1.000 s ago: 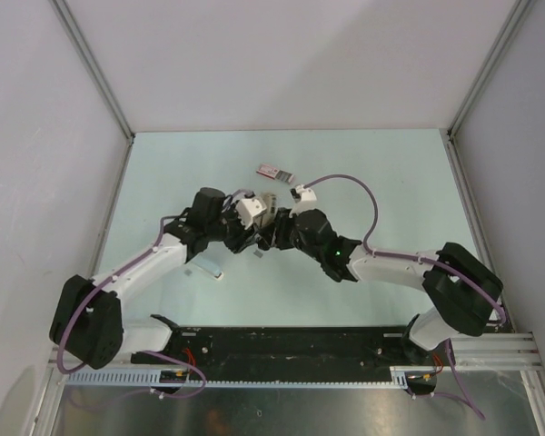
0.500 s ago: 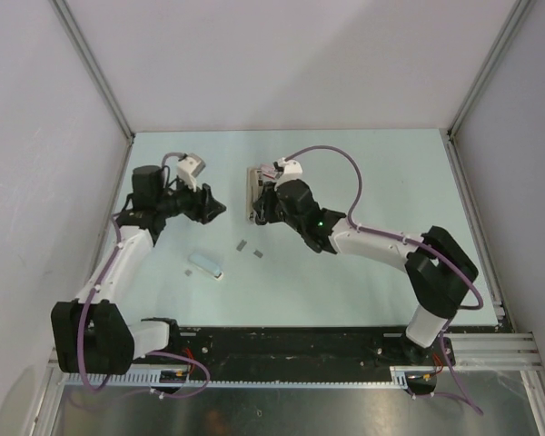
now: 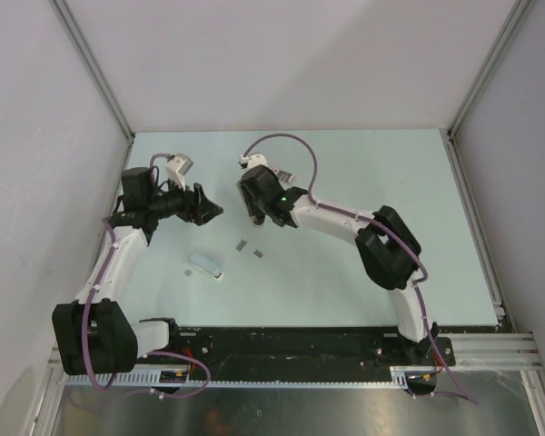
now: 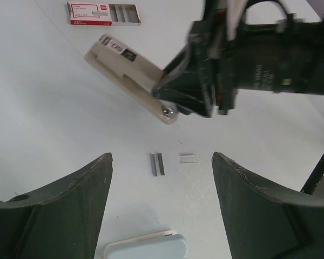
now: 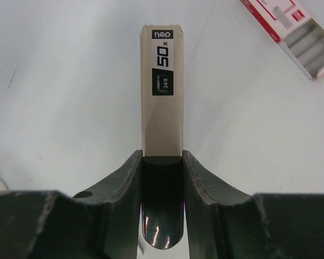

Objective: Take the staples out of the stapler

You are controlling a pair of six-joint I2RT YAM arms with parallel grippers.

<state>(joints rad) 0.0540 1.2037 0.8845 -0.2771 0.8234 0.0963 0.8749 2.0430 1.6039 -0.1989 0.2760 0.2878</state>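
A pale mint table point(image 3: 391, 173) sits boxed in by plain grey walls point(image 3: 282, 64) with aluminium corner posts point(image 3: 97, 77). Toward the back middle, the right gripper point(image 5: 162, 156) is clenched on one end of the beige stapler point(image 5: 162, 91) — whether its far end touches the surface is unclear. The left gripper point(image 4: 162, 159) is released, fingers spread wide. The staples point(image 4: 157, 164) lie loose on the table near the stapler, apart from it. A red-and-white staple box point(image 4: 103, 13) lies beyond, cut off in the right wrist view, and a pale blue piece point(image 4: 146, 247) is cropped at the left wrist view's bottom edge. From above, the right wrist hides most of the stapler.
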